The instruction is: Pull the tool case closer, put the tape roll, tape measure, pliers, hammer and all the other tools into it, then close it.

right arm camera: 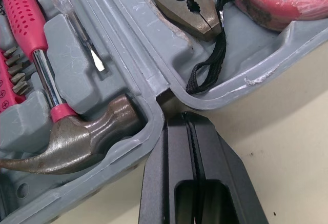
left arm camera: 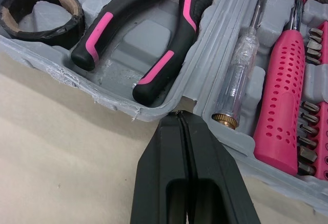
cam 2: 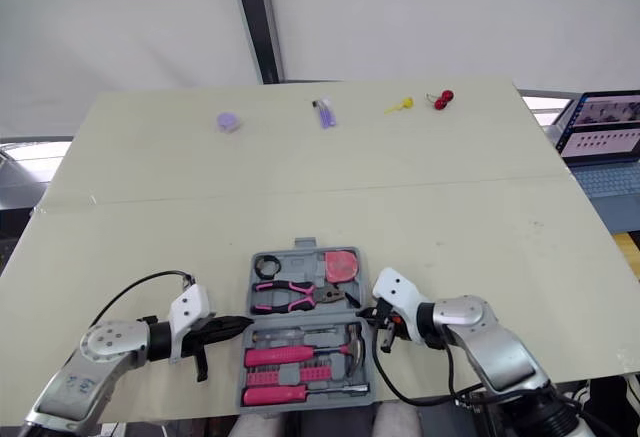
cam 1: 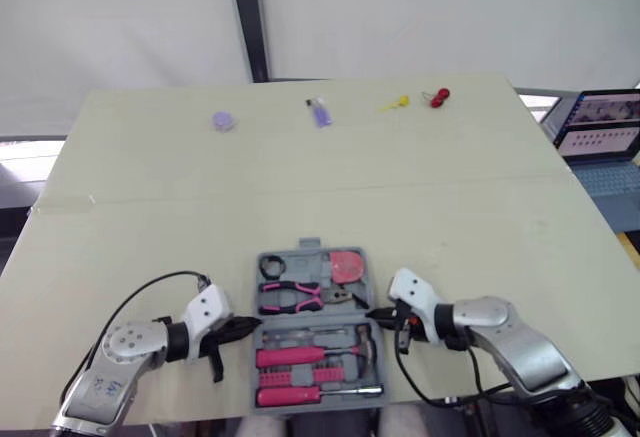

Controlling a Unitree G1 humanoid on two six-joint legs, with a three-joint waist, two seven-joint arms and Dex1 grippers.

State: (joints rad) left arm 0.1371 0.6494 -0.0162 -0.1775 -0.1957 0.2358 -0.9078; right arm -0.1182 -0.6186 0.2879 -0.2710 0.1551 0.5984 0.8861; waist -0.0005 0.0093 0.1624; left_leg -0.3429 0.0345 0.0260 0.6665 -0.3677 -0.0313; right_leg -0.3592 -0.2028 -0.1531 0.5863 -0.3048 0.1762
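The grey tool case (cam 1: pixel 313 257) lies open near the table's front edge. Its far half holds the black tape roll (cam 1: pixel 274 266), pink-and-black pliers (cam 1: pixel 296 297) and a pink tape measure (cam 1: pixel 346 266). Its near half holds a pink-handled hammer (right arm camera: pixel 77 139), a clear tester screwdriver (left arm camera: pixel 239 75), a pink driver handle (left arm camera: pixel 285 90) and bits. My left gripper (cam 1: pixel 247 328) is shut, its tip at the hinge on the case's left side. My right gripper (cam 1: pixel 376 313) is shut too, its tip at the hinge on the right side.
Along the table's far edge lie a purple disc (cam 1: pixel 223 120), a small purple object (cam 1: pixel 320 112), a yellow item (cam 1: pixel 398 103) and a red one (cam 1: pixel 438 97). A laptop (cam 1: pixel 605 137) stands off the table's right side.
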